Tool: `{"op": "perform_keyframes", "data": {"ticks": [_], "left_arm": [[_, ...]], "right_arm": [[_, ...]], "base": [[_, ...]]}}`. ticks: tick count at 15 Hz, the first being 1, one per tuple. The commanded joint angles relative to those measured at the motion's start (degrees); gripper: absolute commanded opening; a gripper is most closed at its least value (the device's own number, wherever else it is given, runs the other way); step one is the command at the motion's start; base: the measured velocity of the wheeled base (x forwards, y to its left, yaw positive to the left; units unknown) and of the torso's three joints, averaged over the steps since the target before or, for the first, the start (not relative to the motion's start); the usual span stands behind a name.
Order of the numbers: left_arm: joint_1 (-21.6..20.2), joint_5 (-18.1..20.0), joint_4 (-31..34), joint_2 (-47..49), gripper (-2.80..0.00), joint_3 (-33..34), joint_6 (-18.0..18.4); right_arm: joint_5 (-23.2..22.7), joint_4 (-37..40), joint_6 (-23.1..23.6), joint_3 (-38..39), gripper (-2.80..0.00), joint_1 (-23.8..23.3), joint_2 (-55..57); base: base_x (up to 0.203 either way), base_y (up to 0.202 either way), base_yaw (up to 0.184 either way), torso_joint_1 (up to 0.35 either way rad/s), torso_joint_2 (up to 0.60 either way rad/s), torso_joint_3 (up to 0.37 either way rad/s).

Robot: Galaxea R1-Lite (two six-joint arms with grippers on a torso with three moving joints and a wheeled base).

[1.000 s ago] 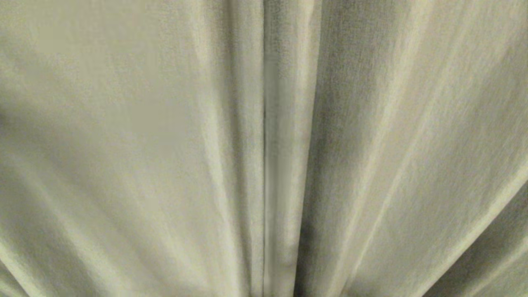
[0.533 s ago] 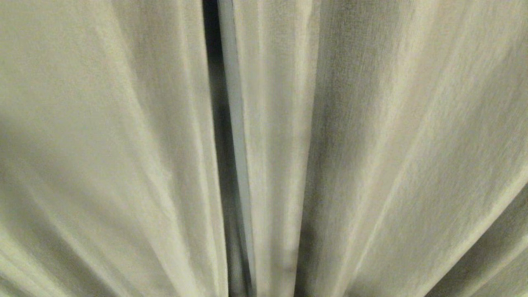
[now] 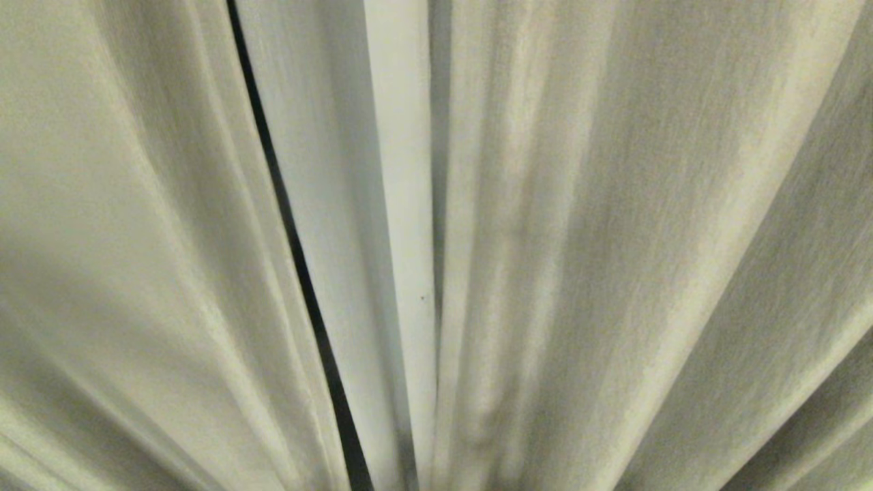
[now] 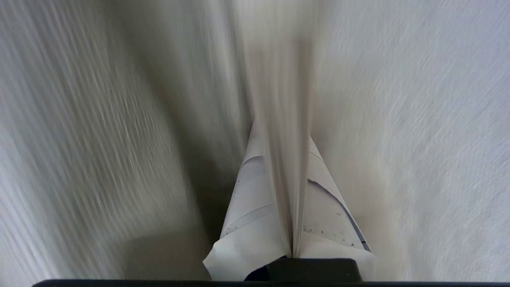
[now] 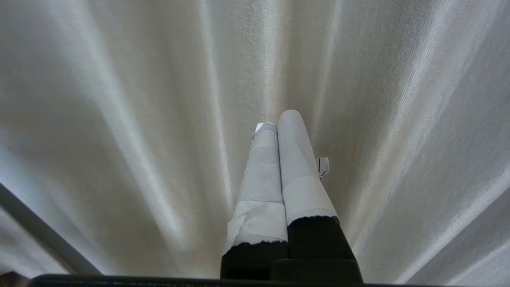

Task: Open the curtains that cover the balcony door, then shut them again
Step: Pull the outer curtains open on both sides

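The curtains fill the head view as pleated cream-grey cloth. Their left panel (image 3: 136, 239) stands apart from the right panel (image 3: 648, 239). In the gap between them hangs a paler off-white layer (image 3: 341, 204), with a thin dark strip (image 3: 300, 273) along the left panel's edge. The balcony door is hidden behind the cloth. In the left wrist view my left gripper (image 4: 282, 139) is shut on a fold of curtain (image 4: 279, 79) that runs between its white-taped fingers (image 4: 247, 191). My right gripper (image 5: 277, 121) is shut on nothing and points at hanging curtain (image 5: 139, 119).
Cloth surrounds both grippers on all sides. A dark grey slanted bar (image 5: 40, 235) crosses one corner of the right wrist view, next to the curtain.
The left panel's edge has slid leftward in the head view. The closed seam has become a wide gap showing pale cloth and a dark strip. The right panel has shifted rightward.
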State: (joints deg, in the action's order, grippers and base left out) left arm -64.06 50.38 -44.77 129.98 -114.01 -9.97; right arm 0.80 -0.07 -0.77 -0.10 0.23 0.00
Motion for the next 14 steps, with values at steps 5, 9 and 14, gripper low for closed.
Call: {"op": "perform_keyframes", "data": {"ticks": [5, 9, 14], "left_arm": [[-1.1, 0.2, -0.4, -1.5, -2.80, -0.1, -3.4], [0.1, -0.1, -0.1, -5.7, -2.80, 0.0, -5.5], [4.2, -0.4, 1.0, -11.2, -2.80, 0.7, -7.5]], "right_arm": [[0.0, 0.0, 0.0, 0.0, -2.80, 0.0, 0.0], [0.0, 0.0, 0.0, 0.0, -2.80, 0.0, 0.0], [0.0, 0.0, 0.0, 0.0, -2.80, 0.0, 0.0]], "base": [[0.000, 0.000, 0.000, 0.000, 0.00, 0.000], [0.000, 0.000, 0.000, 0.000, 0.00, 0.000], [0.000, 0.000, 0.000, 0.000, 0.00, 0.000]]}}
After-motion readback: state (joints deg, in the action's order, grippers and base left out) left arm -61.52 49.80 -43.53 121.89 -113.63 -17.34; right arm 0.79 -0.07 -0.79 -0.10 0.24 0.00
